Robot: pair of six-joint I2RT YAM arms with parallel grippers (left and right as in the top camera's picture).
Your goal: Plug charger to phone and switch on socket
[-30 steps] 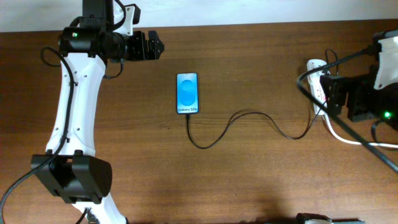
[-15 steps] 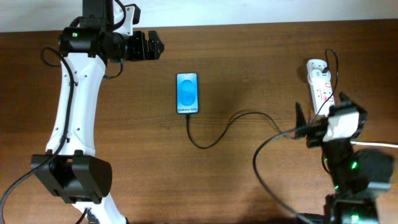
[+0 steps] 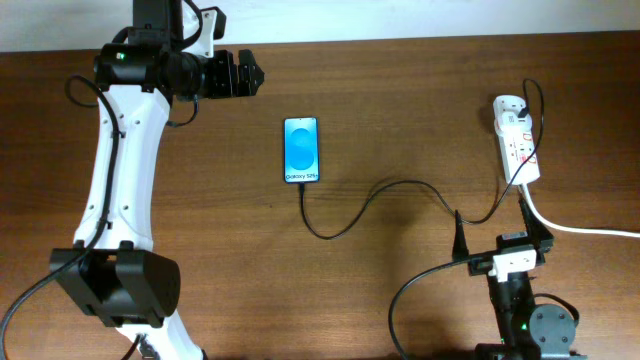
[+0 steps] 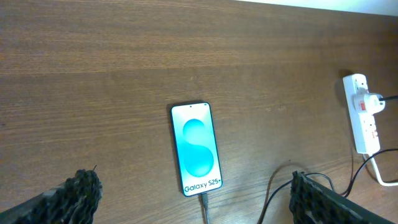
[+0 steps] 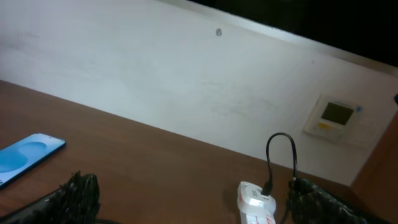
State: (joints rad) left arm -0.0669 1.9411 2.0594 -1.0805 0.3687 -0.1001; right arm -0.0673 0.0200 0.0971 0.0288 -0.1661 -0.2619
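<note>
Overhead: thick white cord [image 3: 588, 229] beside socket [image 3: 517, 140], charger [image 3: 400, 181] between phone [image 3: 302, 150] and socket.

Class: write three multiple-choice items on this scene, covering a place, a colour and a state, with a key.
1. The power strip lies: A) on the right arm's side B) at the table's middle C) by the left arm's base.
2. The phone's screen is: A) red B) blue C) green.
3. The left tool is: A) shut tight B) out of view C) open, empty.
Key: A, near the right arm; B, blue overhead; C, fingers apart, nothing between.
</note>
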